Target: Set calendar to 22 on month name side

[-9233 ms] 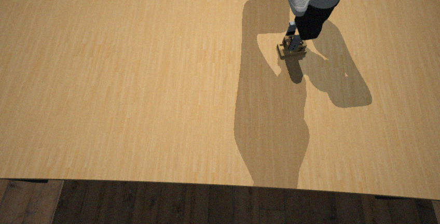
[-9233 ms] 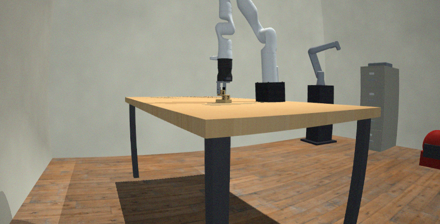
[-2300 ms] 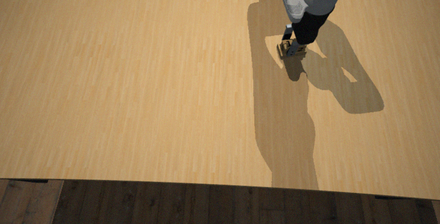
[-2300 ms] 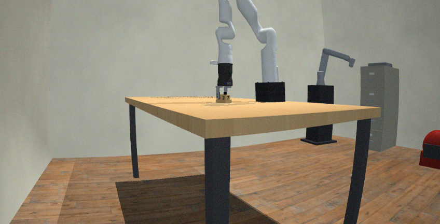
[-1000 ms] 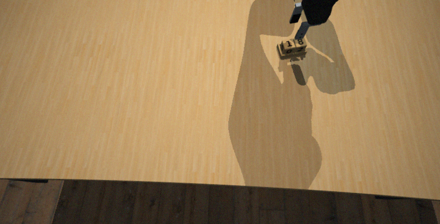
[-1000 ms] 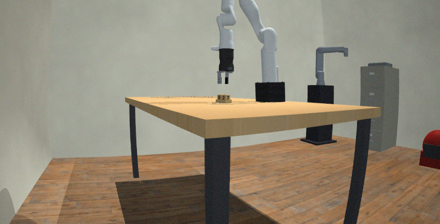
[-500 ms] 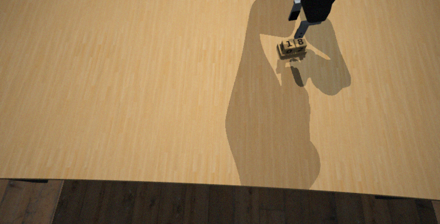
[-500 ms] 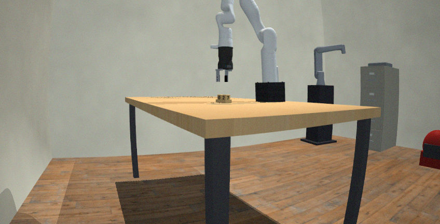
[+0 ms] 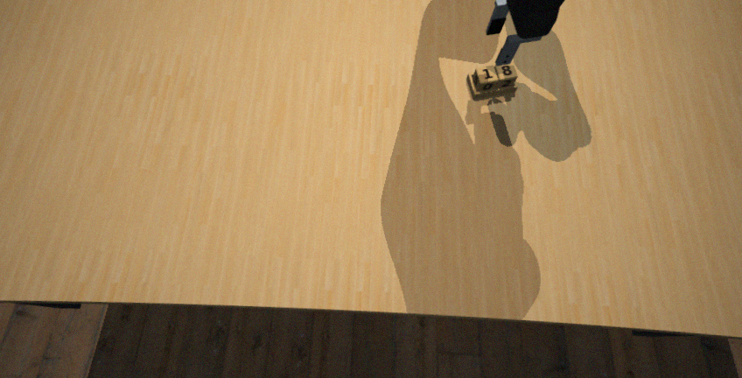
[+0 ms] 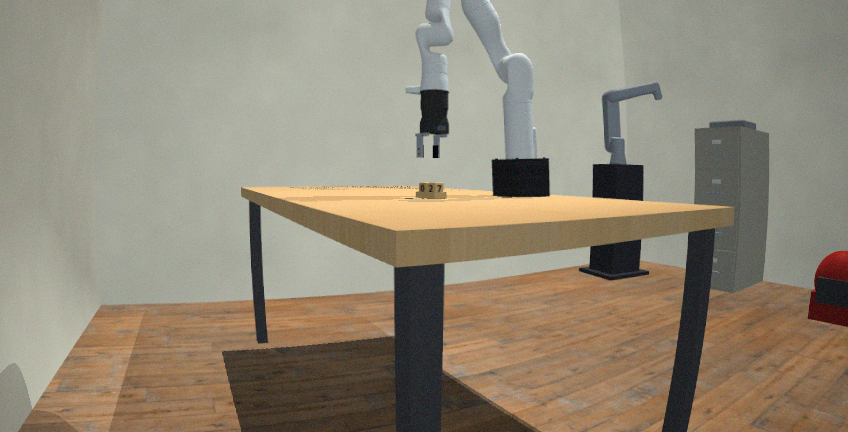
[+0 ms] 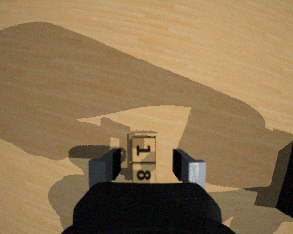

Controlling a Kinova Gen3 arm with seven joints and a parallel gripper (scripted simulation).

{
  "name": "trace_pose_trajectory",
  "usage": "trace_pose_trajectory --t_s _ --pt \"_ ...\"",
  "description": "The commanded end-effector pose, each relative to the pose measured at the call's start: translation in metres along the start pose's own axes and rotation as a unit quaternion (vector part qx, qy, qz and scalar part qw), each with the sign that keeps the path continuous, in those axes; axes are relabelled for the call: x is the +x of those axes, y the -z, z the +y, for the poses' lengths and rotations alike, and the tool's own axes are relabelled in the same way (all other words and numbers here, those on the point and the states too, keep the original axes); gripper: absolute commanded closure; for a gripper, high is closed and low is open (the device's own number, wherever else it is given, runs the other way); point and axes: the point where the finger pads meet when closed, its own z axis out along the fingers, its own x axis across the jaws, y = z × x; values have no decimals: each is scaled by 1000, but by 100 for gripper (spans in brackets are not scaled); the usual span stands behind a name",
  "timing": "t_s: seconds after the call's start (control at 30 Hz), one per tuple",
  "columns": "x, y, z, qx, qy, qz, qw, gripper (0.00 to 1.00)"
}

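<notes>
A small wooden calendar tray (image 9: 489,92) stands flat on the table at the far right, with two wooden cubes side by side in it. The left cube (image 9: 486,75) shows 1 on top and the right cube (image 9: 506,72) shows 8 on top. In the exterior view the cubes' (image 10: 430,189) near faces look like 0 and 2, with a 7 at the right end. My gripper (image 10: 427,153) hangs open and empty well above the cubes. In the wrist view the cubes (image 11: 142,156) lie between my fingers, far below.
The arm's black base (image 10: 520,176) stands on the table behind the tray. A second arm on a black pedestal (image 10: 617,189), a grey filing cabinet (image 10: 730,201) and a red object (image 10: 830,286) stand on the floor to the right.
</notes>
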Motion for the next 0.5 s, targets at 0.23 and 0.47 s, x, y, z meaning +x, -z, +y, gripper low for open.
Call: trace_pose_trajectory --t_s 0.23,0.47 --pt "0 -4 21 1 8 1 1000 0" --pt "-1 -6 32 1 7 0 1000 10"
